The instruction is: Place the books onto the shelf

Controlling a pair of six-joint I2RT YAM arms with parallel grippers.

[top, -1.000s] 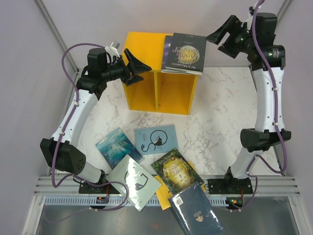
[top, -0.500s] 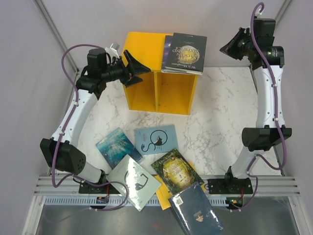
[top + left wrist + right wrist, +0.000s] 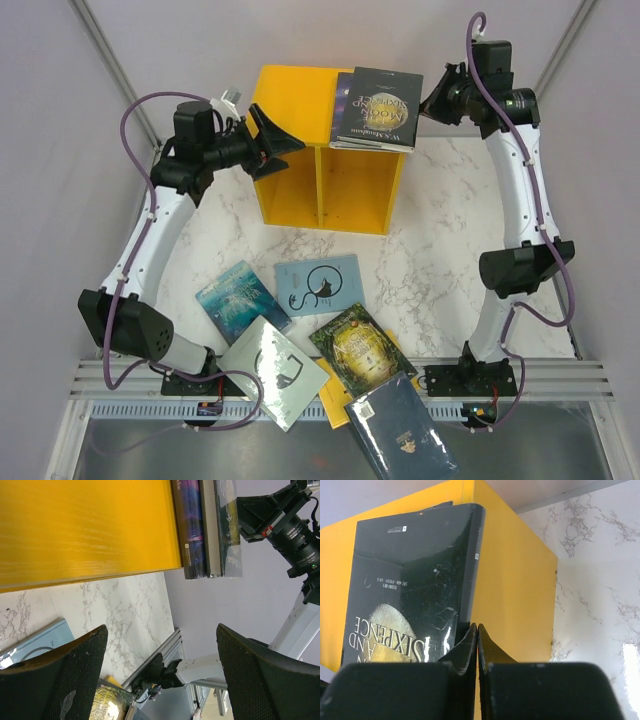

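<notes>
Left arm [image 3: 150, 235]: reaches far from near-left base, wrist turned right.
Left gripper [image 3: 283, 146]: jaws spread wide.
Right arm [image 3: 522, 190]: extended far, wrist turned left.
Right gripper [image 3: 432, 100]: fingers pressed together, empty.

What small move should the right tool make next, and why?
Probably gently push the black book: the right tool is shut, its tips beside that book's edge, and it lies on top of the yellow shelf, not in a compartment.
</notes>
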